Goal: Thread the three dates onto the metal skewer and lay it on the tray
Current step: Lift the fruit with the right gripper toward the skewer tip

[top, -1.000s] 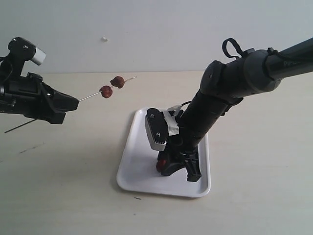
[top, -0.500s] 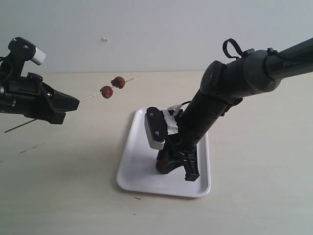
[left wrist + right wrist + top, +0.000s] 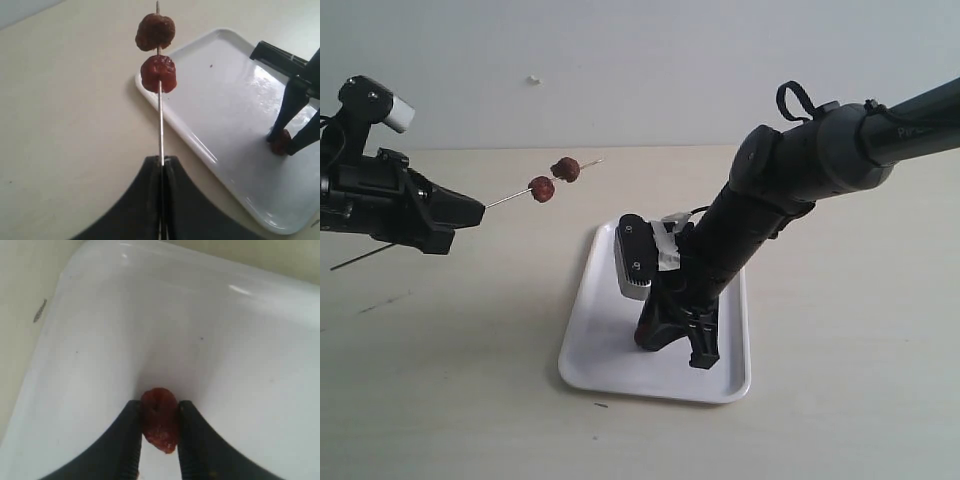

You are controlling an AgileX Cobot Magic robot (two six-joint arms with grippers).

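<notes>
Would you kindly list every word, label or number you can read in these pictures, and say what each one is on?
Pale lettering on the right arm, upper tube: too small and blurred to read.
Tray, skewer, dates: no text.

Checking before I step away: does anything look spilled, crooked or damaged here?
Nothing stands out. Two dates sit on the skewer in the left gripper; the right gripper pinches the third date on the tray.
</notes>
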